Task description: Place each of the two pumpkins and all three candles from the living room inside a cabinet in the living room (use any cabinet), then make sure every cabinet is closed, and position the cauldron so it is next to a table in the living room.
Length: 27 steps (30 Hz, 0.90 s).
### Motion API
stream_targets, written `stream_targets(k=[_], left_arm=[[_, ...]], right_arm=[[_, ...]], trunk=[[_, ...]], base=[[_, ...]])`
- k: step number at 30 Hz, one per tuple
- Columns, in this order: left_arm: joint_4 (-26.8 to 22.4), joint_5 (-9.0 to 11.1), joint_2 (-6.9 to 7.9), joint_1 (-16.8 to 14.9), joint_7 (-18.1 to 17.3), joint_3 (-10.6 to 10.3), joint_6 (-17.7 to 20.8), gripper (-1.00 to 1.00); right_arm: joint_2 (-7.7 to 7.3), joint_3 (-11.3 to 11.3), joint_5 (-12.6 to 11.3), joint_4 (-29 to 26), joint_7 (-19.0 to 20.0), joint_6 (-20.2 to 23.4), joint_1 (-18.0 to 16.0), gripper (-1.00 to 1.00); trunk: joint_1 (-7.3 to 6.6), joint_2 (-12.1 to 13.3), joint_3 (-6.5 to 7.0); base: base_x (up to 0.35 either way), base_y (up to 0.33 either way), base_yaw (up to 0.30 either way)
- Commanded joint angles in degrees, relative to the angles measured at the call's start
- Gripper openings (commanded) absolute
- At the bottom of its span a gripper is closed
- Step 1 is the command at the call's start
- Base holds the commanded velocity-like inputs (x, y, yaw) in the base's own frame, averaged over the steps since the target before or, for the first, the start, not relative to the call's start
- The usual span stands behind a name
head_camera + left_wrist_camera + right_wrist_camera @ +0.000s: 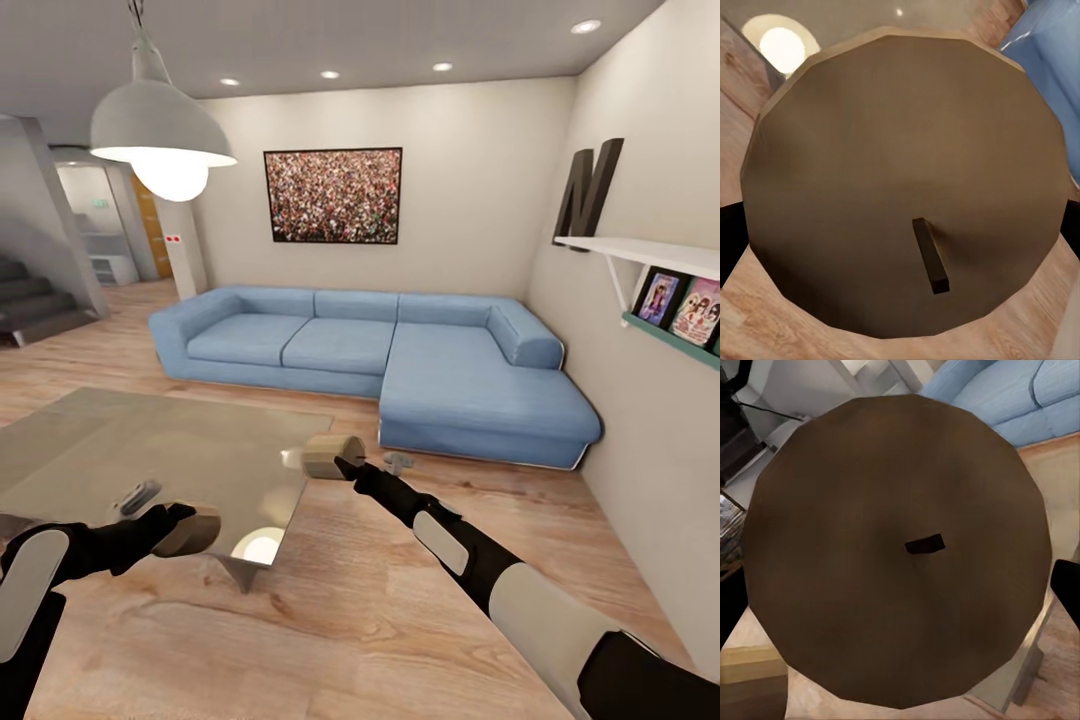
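My left gripper (183, 526) is shut on a beige candle (198, 530), held over the near corner of the low glossy grey table (120, 440). My right gripper (343, 464) is shut on a second candle (330, 455), lying on its side in the air just past the table's right edge. Each wrist view looks straight at a round brown candle top (900, 150) (892, 607) with a short dark wick (930, 255) (924, 544). Black fingers (727, 240) (1066, 592) show at the rims. The pumpkins, cabinet and cauldron are out of view.
A blue corner sofa (400, 355) stands against the far wall. A wood floor lies before it. A pendant lamp (160, 135) hangs at upper left, stairs (35, 300) rise at far left, and a wall shelf (660, 275) juts out on the right.
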Motion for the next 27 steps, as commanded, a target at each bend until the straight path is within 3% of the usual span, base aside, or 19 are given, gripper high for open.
stream_targets(k=[1, 18, 27], left_arm=[[-0.06, 0.57, -0.01, -0.04, 0.65, 0.22, 0.16, -1.0], [-0.06, 0.67, 0.0, -0.04, 0.67, 0.8, 0.16, -1.0], [-0.06, 0.72, 0.01, -0.04, 0.65, 1.69, 0.16, -1.0]], right_arm=[[-0.01, 0.37, -0.64, 0.08, 0.12, -0.29, -0.1, -1.0], [0.01, 0.46, -0.71, 0.08, 0.05, -0.38, -0.1, -1.0], [0.01, 0.53, -0.71, 0.08, 0.05, -0.38, -0.1, -1.0]], trunk=[[0.0, -0.04, -0.01], [0.0, -0.04, 0.82], [0.0, -0.04, 1.26]], base=[[0.0, 0.0, 0.226], [0.005, 0.0, 0.226], [0.197, 0.144, 0.226]])
